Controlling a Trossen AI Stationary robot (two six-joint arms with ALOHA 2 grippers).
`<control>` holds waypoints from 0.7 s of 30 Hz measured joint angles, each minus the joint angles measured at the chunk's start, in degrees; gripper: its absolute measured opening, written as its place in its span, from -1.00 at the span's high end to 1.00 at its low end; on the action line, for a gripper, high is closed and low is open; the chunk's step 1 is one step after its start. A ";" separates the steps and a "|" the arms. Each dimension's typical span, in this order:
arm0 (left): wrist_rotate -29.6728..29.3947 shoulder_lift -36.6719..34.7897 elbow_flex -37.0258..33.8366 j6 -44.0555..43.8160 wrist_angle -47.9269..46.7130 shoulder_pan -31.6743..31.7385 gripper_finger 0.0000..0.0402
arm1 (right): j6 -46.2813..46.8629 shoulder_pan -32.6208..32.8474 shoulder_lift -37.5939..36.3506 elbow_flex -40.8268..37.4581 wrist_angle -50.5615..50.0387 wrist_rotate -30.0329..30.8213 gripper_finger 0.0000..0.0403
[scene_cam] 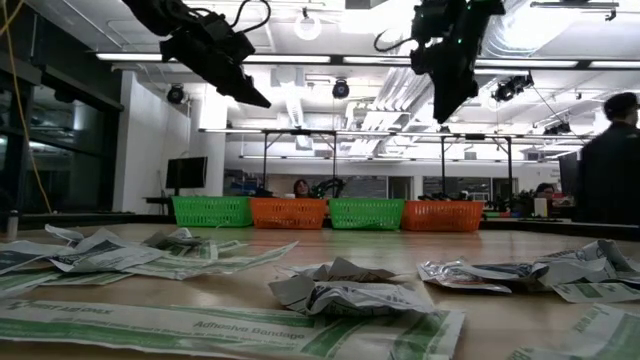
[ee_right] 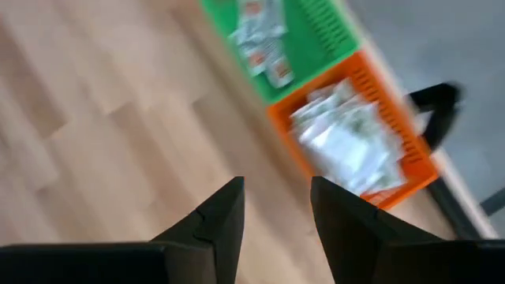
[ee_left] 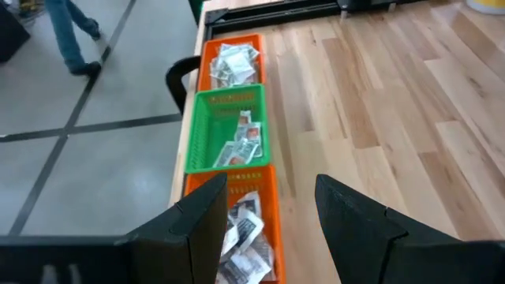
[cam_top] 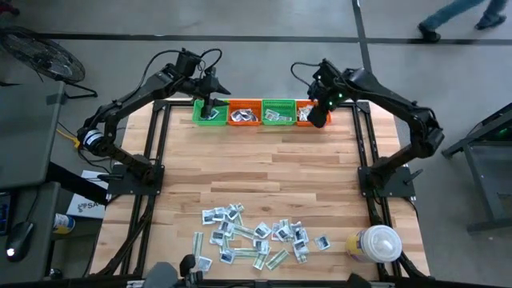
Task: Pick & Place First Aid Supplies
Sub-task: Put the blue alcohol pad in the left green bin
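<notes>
Light wooden plank table [cam_top: 264, 168]: bare across the middle. Row of four small plastic mesh baskets [cam_top: 262, 112], green/orange alternating, is set along the 12 o'clock edge, each already partly filled with packets. White round lidded container [cam_top: 376, 242] is parked at 5 o'clock, clear of the work.

Loose pile of first aid supplies [cam_top: 260, 238], small white/grey square packets and pale-green strips, is spread at 6 o'clock, well apart from the baskets.

Left gripper [ee_left: 268, 229] is held above the 11 o'clock end of the row, fingers part open, nothing held. Right gripper [ee_right: 276, 217] is held above the 1 o'clock end, gap narrower, also empty. Likely just-released poses; pile is judged next.
</notes>
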 joint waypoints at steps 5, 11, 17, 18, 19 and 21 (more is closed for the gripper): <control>-1.84 0.01 0.00 -0.04 -0.26 -3.91 0.07 | 1.92 5.96 -1.22 0.00 -7.06 -0.70 0.30; -4.35 0.01 0.00 -2.73 -0.01 -9.41 0.07 | 3.48 15.36 -1.24 0.00 -14.62 -0.72 0.30; -8.39 0.00 0.00 -9.17 1.36 -16.00 0.07 | 5.91 25.86 -2.61 -0.04 -15.35 -0.55 0.30; -9.56 0.02 0.00 -10.32 1.46 -17.32 0.07 | 6.50 27.54 -3.07 -0.04 -15.34 -0.22 0.30; -10.71 0.00 0.00 -11.43 1.45 -18.61 0.07 | 7.31 29.10 -3.58 -0.04 -15.39 0.26 0.30; -13.47 0.00 0.00 -13.64 1.49 -21.51 0.07 | 8.95 32.36 -4.65 -0.04 -15.32 1.83 0.30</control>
